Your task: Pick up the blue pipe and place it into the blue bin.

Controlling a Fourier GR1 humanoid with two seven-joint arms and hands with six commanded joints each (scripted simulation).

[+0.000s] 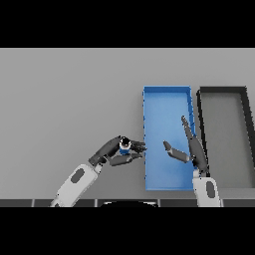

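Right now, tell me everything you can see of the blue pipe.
The pipe is small and mostly hidden: a short blue body with a pale, dark-centred end facing up. The left hand has its fingers curled round it, just left of the bin's near-left edge, outside it. Whether it is off the table cannot be told.

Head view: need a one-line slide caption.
Left hand grips the blue pipe beside the blue bin; open right hand hovers over it, black bin at right.

A black tray (200, 107) with a grey floor is seen lying on the grey desk (69, 99), at its far right side, long side running away.
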